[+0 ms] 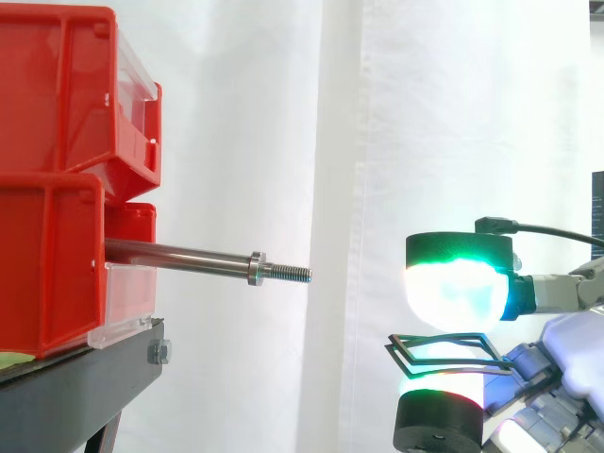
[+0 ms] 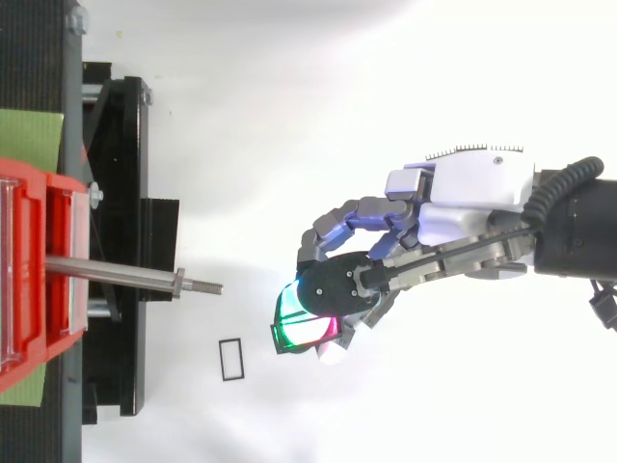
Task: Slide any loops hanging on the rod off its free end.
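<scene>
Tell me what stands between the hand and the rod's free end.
Nothing visible: open space separates the hand, pinching a dark loop, from the threaded end of the rod. A loose loop lies off to the side of that line.

Steel rod (image 2: 116,274) out of the red bins (image 2: 29,289) at picture left, pointing right. Collar (image 2: 178,282) near the end, then threaded tip (image 2: 204,286) free over white ground. Black stand (image 2: 120,174) under the bins, green sheet (image 2: 29,140) at the left edge. Hand (image 2: 463,207) in from the right edge, well apart from the tip, fingers (image 2: 357,217) curled toward the rod. Pads (image 2: 307,328) glowing green and magenta, closed on a thin dark loop (image 2: 278,323), only its edge visible. Second loop (image 2: 222,360), a small dark rectangle, flat on the white ground, lower in the picture than the tip, touching neither rod nor hand.
</scene>
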Robot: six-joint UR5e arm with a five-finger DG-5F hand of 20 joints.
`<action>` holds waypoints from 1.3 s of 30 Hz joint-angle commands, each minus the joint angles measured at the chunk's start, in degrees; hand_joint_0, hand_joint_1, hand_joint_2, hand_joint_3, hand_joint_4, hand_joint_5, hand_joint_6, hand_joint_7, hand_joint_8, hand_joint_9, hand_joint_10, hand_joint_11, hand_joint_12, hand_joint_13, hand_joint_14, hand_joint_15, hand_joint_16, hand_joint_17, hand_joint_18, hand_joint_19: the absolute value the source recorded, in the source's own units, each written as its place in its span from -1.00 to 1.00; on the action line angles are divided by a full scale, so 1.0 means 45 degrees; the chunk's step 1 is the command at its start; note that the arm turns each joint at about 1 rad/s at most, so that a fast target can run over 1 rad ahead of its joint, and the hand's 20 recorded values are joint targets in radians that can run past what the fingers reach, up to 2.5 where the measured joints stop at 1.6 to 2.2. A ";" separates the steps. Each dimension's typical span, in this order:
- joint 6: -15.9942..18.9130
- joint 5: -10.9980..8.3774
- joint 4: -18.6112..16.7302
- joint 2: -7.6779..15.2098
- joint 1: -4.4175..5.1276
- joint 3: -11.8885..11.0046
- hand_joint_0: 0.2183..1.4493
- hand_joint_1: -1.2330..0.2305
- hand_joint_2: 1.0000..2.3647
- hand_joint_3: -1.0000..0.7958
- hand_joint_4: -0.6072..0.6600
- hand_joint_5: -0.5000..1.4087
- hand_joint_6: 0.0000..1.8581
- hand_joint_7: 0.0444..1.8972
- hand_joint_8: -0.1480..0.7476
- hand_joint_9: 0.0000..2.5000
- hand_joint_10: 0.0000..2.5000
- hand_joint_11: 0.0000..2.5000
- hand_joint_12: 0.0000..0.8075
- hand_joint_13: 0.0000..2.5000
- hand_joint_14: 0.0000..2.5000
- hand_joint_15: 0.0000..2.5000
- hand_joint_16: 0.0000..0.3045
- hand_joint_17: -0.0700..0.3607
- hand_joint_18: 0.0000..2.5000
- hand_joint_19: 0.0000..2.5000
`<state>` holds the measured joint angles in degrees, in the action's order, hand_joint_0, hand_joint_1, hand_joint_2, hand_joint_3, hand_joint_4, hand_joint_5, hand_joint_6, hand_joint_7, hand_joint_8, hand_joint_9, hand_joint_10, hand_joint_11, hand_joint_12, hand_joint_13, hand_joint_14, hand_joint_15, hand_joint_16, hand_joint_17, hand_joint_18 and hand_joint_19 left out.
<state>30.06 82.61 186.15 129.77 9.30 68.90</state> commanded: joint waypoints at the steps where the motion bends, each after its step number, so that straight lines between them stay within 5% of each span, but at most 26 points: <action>1: -0.0001 -0.0017 0.0000 -0.0010 0.0003 0.0002 -0.41 -0.10 -1.00 -0.40 0.14 -0.60 -0.10 0.01 -0.06 -0.24 -0.99 -0.74 -0.22 -0.54 -1.00 -0.90 -0.72 -0.23 -0.48 -0.70; 12: -0.0001 -0.0017 0.0000 0.0010 0.0003 0.0002 -0.44 -0.35 -1.00 -0.44 0.17 -0.62 -0.08 0.00 -0.06 -0.27 -0.99 -0.73 -0.20 -0.53 -1.00 -0.90 -0.72 -0.22 -0.46 -0.71; 19: -0.0001 -0.0017 0.0000 -0.0010 0.0022 0.0002 -0.33 -0.42 -0.98 -0.07 -0.07 -0.63 -0.02 -0.03 -0.06 -0.28 -0.99 -0.74 -0.20 -0.52 -1.00 -0.91 -0.71 -0.21 -0.44 -0.74; 39: -0.0001 -0.0056 0.0000 0.0010 0.0042 0.0002 -0.39 -0.14 -0.99 -0.12 0.02 -0.60 -0.07 -0.02 -0.02 -0.25 -0.99 -0.82 -0.11 -0.56 -1.00 -0.93 -0.66 -0.14 -0.53 -0.76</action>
<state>30.05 82.38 186.15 129.76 9.49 68.90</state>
